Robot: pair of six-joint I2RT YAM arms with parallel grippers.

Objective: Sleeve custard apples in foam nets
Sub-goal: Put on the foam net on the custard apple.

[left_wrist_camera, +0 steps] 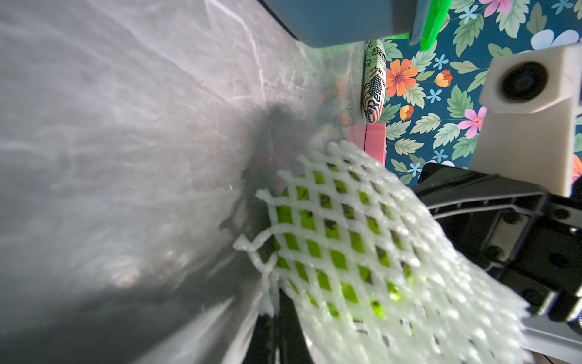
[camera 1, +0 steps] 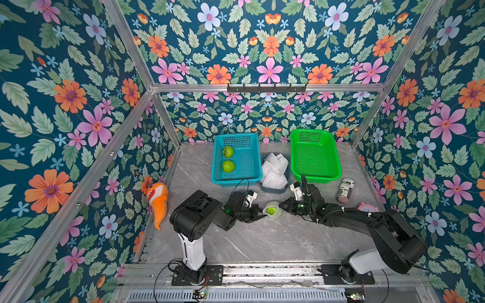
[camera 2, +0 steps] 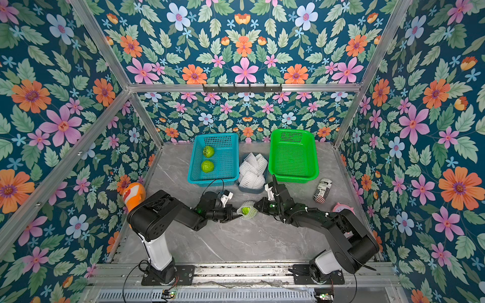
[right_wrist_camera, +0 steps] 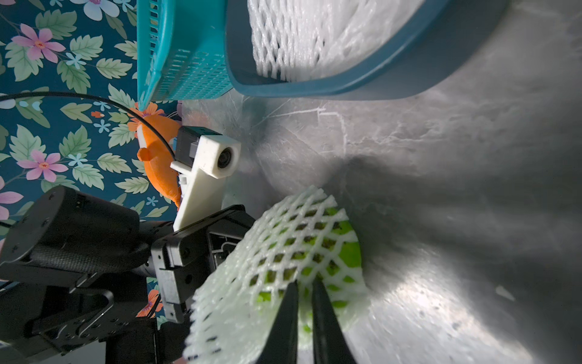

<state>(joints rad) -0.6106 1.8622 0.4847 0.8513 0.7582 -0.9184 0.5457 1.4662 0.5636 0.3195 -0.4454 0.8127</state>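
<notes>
The custard apple [camera 1: 272, 210] sits inside the foam net [camera 1: 274, 216] at the middle of the counter [camera 1: 262, 241]. Your left hand [camera 1: 260, 214] is pinched shut on 1 end of the net. Your right hand [right_wrist_camera: 306, 302] is pinched shut on the other end. Pull gently and evenly (foam tears easily) so the net covers the fruit all round.

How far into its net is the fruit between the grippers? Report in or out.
Partly in: the foam net covers most of the custard apple, but bare green skin shows at the net's open end.
</notes>
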